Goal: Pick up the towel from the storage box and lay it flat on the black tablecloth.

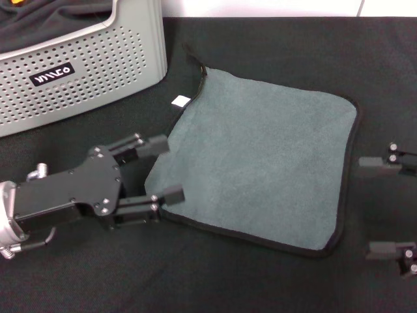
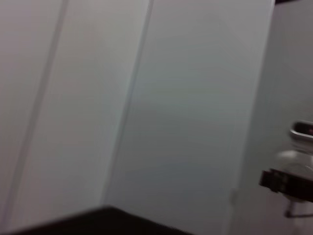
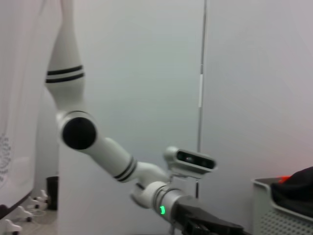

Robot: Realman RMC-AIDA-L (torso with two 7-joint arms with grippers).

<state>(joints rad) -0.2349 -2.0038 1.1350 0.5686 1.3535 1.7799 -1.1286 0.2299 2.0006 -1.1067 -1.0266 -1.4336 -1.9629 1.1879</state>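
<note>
The towel (image 1: 260, 163) lies spread flat, grey-green face up, on the black tablecloth (image 1: 273, 45). Its black hem shows all round, and its small white tag (image 1: 180, 100) sticks out at the far left corner. My left gripper (image 1: 167, 171) is open at the towel's left edge, its two fingers either side of the edge and holding nothing. My right gripper (image 1: 384, 205) is open at the right, just off the towel's right edge. The storage box (image 1: 78, 65) stands at the far left, behind my left arm.
A dark cloth (image 1: 45, 19) lies in the storage box, with a bit of orange at its far corner. The right wrist view shows my left arm (image 3: 107, 152) against a pale wall and the box's rim (image 3: 274, 196). The left wrist view shows mostly wall.
</note>
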